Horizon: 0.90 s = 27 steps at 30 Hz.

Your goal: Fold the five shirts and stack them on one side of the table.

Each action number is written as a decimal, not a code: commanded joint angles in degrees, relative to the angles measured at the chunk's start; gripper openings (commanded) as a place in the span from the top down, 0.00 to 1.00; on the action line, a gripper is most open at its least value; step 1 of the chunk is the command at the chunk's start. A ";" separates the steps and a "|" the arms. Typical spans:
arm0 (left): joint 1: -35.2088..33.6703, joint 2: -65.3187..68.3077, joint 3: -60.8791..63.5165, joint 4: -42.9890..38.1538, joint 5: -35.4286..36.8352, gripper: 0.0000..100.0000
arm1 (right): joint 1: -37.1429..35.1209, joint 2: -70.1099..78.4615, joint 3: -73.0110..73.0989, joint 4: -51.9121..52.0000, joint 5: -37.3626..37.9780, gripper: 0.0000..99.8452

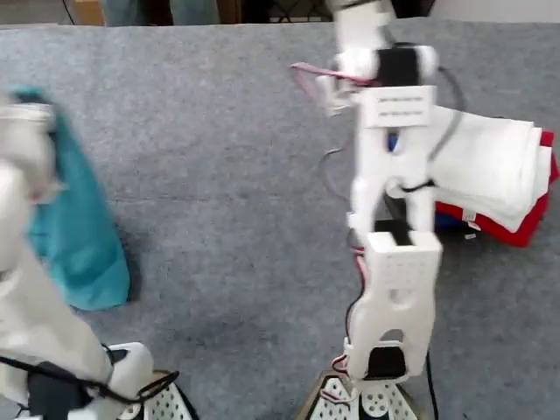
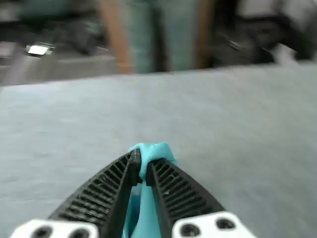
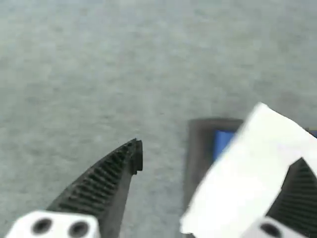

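Left gripper (image 2: 142, 162), L wrist view: clamped tight on a bunched bit of teal shirt (image 2: 151, 150), cloth hanging down btw the jaws. Grey table (image 2: 223, 129) lies ahead.

R wrist view: right gripper (image 3: 218, 161) has jaws well apart, nothing held. Folded white shirt (image 3: 247, 168) is just beside one jaw, w/ blue shirt (image 3: 224, 141) peeking out under it.

High view: teal shirt hangs off my left arm at the table's left side, long axis running toward the near edge, unfolded. Pile sits far right, white atop red shirt (image 1: 516, 229), well apart from the teal one. Teal prob. needs laying flat first. R arm is nearer the pile. Small tag on the white shirt + label on R arm: print unreadable.
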 commanded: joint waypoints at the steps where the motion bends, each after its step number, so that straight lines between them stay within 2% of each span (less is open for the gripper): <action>1: 18.68 -1.93 11.91 0.00 3.78 0.97 | 5.89 -5.23 -2.95 0.35 0.09 0.57; 5: 35.65 -0.35 16.40 -0.26 4.40 0.97 | 10.11 -7.08 -2.95 0.35 0.18 0.57; 8: 43.65 2.64 13.49 -3.16 4.40 0.97 | 12.48 -7.87 -3.03 0.35 1.32 0.57; 11: 47.08 7.30 4.44 -3.87 4.48 0.97 | 15.03 -8.13 -3.38 0.26 2.11 0.57; 16: 50.86 17.49 -17.63 -4.31 4.57 0.97 | 20.40 -8.92 -3.38 0.26 2.11 0.57; 21: 58.68 25.67 -37.14 -6.51 6.86 0.97 | 23.12 -8.92 -3.47 0.26 2.11 0.57; 24: 61.32 26.64 -42.51 -4.75 6.95 0.97 | 22.95 -8.92 -3.47 0.18 2.11 0.57; 27: 60.79 24.18 -42.86 0.26 6.86 0.97 | 21.36 -8.84 -3.38 0.09 2.11 0.57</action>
